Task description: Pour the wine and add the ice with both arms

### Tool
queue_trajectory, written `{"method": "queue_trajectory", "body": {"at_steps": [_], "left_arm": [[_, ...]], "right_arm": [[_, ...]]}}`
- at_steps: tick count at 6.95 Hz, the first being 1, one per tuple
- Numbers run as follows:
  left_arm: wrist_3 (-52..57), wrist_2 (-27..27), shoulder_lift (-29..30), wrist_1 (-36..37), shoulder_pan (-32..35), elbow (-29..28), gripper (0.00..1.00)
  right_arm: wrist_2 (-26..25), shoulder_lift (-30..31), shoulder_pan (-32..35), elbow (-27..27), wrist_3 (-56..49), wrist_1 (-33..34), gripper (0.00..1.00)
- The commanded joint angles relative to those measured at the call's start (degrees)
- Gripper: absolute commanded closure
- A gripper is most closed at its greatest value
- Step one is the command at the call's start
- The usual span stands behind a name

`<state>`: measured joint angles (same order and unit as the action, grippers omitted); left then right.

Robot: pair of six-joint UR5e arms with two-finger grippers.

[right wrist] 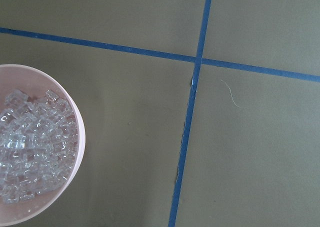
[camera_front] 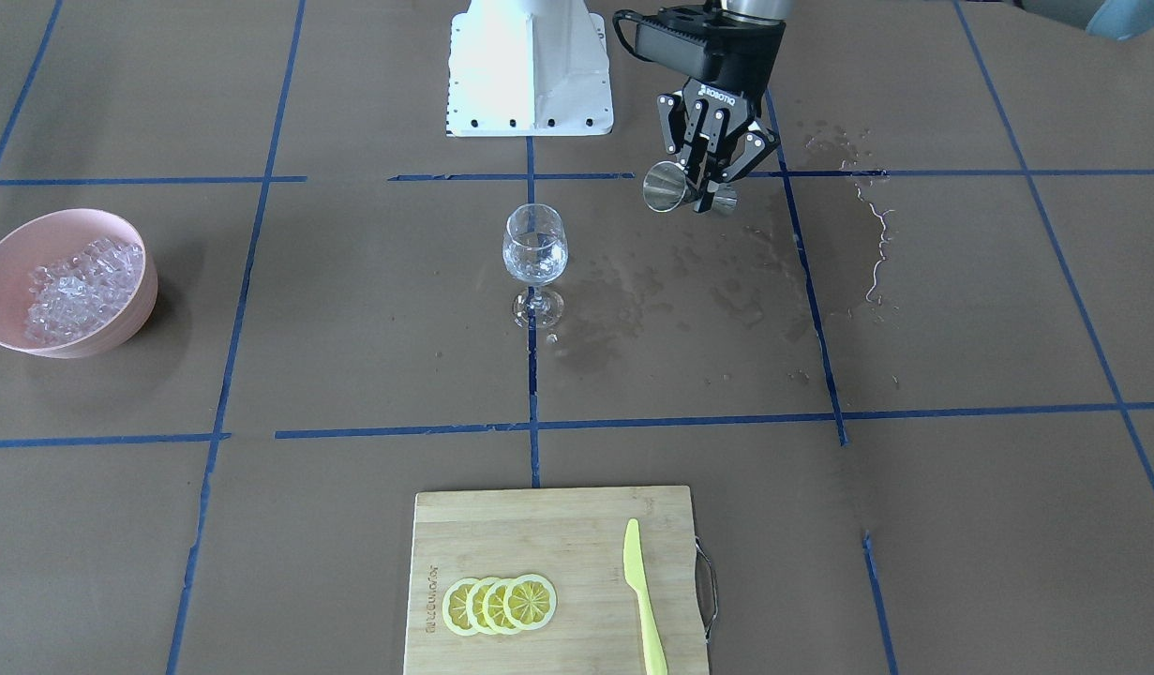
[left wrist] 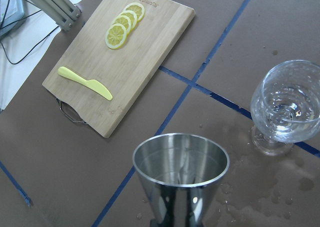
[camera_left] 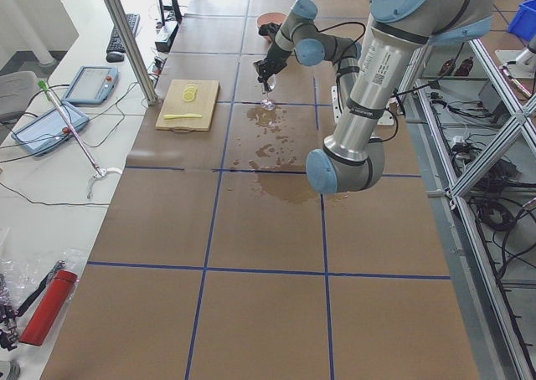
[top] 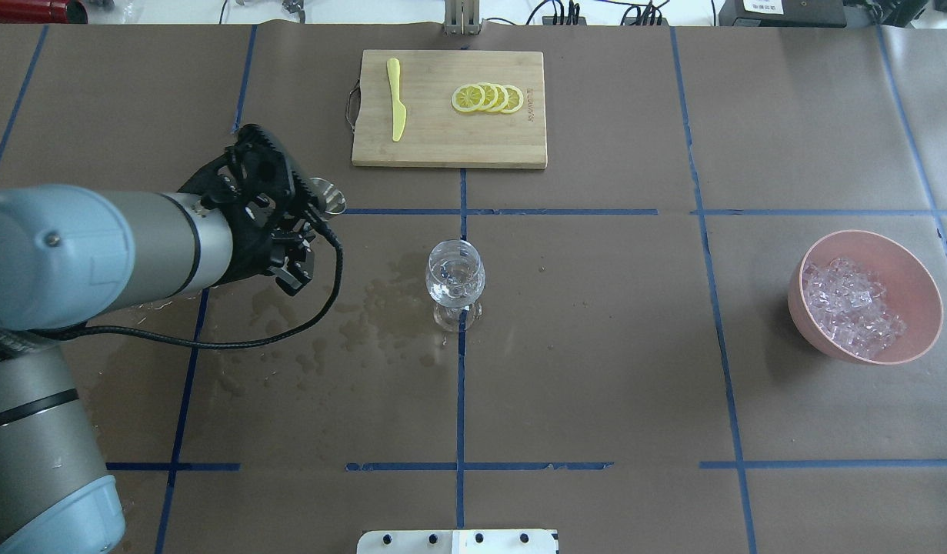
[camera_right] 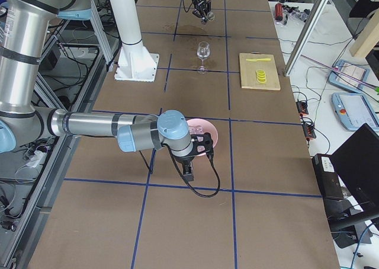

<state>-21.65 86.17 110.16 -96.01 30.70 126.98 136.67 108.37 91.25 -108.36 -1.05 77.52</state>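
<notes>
The left gripper is seen, in the front-facing view, clenched on a tilted steel cup near the wine glass. In the overhead view, the ice is heaped in a pink bowl, well apart from the glass. In the right-side view, the right gripper is placed at that bowl; whether it is clenched cannot be told.

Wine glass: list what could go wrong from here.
1. The left gripper holds the steel jigger tipped beside the wine glass, not over it; any liquid left may join the wet patches on the table.
2. The ice in the pink bowl must go into a narrow, stemmed glass: cubes may miss or tip it.
</notes>
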Motion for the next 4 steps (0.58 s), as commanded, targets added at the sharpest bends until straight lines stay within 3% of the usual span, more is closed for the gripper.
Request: {"method": "queue_trajectory", "body": {"at_steps": [1,2,4], "left_arm": [[-6.1,-9.0,-16.3,-29.6,0.1,-1.9,1.00],[-10.4,-12.7,-22.1,-43.4,0.0,-5.7,1.00],[-16.4,-22.5,-24.8,-63.0,-1.1,-16.7,1.00]], "right_arm": [[0.0,0.0,0.1,0.0,0.0,0.0,0.00],[0.0,0.0,0.2,0.0,0.0,0.0,0.00],[0.0,0.0,0.2,0.0,0.1,0.0,0.00]]}}
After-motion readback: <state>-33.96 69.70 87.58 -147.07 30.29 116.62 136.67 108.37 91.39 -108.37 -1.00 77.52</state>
